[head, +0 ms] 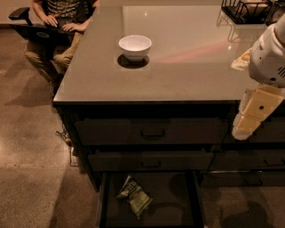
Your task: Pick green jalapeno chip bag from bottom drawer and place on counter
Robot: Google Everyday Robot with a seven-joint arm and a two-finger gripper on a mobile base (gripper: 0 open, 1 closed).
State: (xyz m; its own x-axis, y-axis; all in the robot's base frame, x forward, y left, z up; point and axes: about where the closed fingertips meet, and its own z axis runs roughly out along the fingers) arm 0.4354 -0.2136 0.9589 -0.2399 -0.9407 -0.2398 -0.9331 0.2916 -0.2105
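Note:
The green jalapeno chip bag (134,196) lies crumpled on the floor of the open bottom drawer (178,209), left of its middle. The drawer is pulled out below two closed dark drawer fronts. The grey counter (178,75) spreads above the drawers. My gripper (251,113), cream-coloured under a white wrist, hangs at the right edge of the view. It is in front of the counter's front edge, pointing down and left, well above and to the right of the bag. It holds nothing that I can see.
A white bowl (135,46) stands on the counter near its left side. A black wire rack (245,11) sits at the far right corner. A seated person with a laptop (53,26) is beyond the counter's left end. Bare floor lies to the left.

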